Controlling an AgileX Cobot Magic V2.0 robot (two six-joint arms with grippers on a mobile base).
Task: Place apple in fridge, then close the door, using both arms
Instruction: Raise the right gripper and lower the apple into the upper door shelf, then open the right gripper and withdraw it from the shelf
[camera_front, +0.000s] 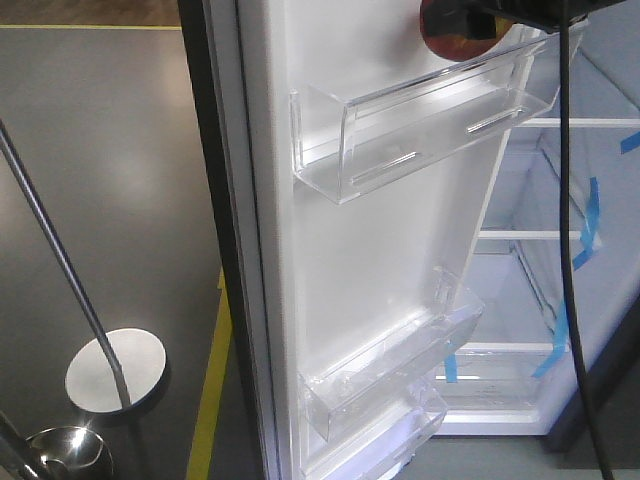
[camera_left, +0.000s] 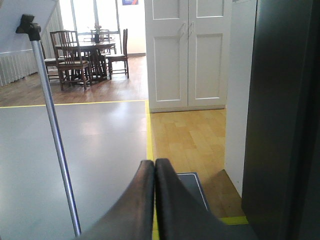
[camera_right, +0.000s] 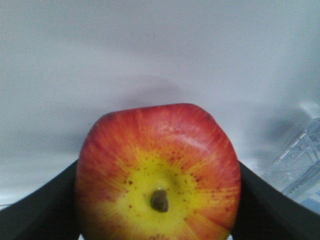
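Red and yellow skin fills the right wrist view, where the apple (camera_right: 157, 170) is pinched between the two black fingers (camera_right: 35, 212) of the right gripper (camera_right: 158, 215). Its stem dimple faces the camera and a white wall is close behind it. In the front view the apple sits at the top edge, high up by the open door (camera_front: 370, 260), just above the upper clear bin (camera_front: 420, 130) on the white lining. It is hard to tell whether the apple hangs over that bin or past it. A lower bin (camera_front: 385, 385) sits further down the door. Beyond the door are the white shelves of the fridge (camera_front: 525, 295), with strips of blue tape (camera_front: 590, 215), and a black cable (camera_front: 566, 250) hangs in front. The left gripper (camera_left: 154, 167) has its fingers pressed together on nothing, above grey floor with a yellow line (camera_left: 149, 135). A chrome pole (camera_left: 55, 140) stands to its left and a dark panel (camera_left: 280, 110) to its right.
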